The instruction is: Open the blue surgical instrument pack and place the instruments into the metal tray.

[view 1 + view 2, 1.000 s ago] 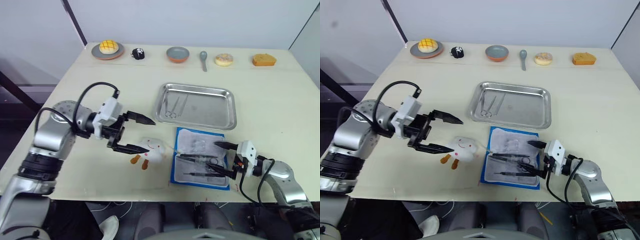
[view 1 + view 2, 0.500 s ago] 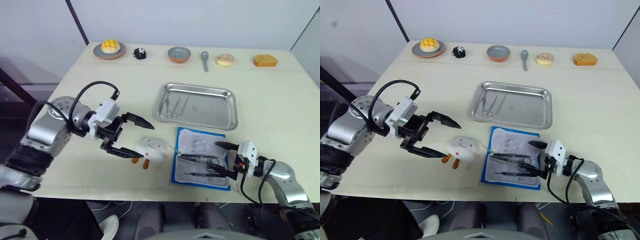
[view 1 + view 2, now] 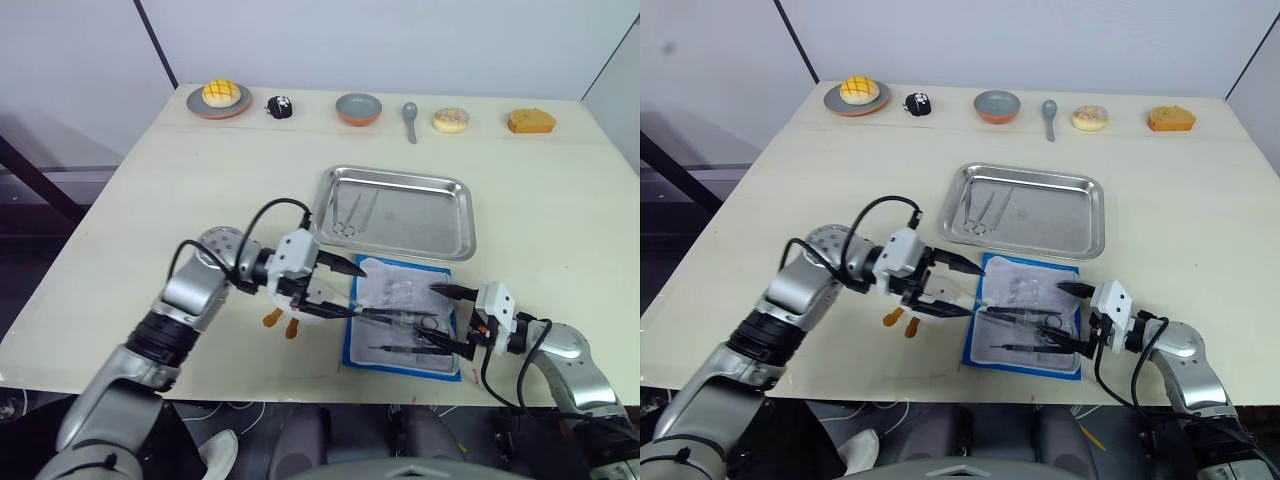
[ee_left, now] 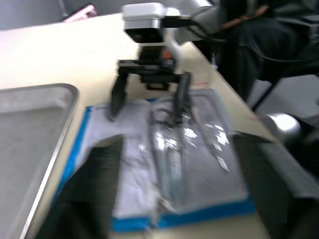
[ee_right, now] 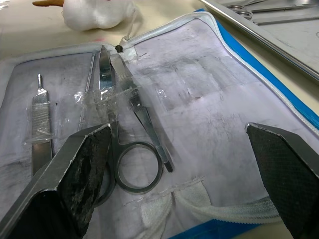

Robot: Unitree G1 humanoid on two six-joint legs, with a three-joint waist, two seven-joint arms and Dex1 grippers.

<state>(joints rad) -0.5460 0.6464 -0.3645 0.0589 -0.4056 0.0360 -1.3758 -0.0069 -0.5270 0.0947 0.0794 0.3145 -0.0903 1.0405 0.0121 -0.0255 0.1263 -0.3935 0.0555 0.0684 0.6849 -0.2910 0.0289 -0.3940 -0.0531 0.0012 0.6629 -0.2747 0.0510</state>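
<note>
The blue surgical instrument pack (image 3: 395,285) lies open on the table in front of the metal tray (image 3: 420,220), its pale lining facing up. Silver scissors (image 5: 124,149) and a slim flat tool (image 5: 40,109) are strapped inside it. A pair of instruments (image 3: 348,212) lies at the tray's left end. My left gripper (image 3: 354,292) hovers at the pack's left edge, open, its fingers (image 4: 94,189) on either side of the strapped instruments (image 4: 172,144). At the pack's right edge my right gripper (image 3: 447,320) is open and holds nothing.
A white plush toy (image 5: 94,12) lies left of the pack, under my left gripper; its orange feet (image 3: 270,320) stick out. Along the far edge are a plate with a bun (image 3: 217,97), a bowl (image 3: 358,108), a spoon (image 3: 409,120), a donut (image 3: 451,120) and a cake (image 3: 528,120).
My left arm has swung right, from beside the plush toy to over the pack's left edge, and its fingers stand closer together. The right gripper has not moved.
</note>
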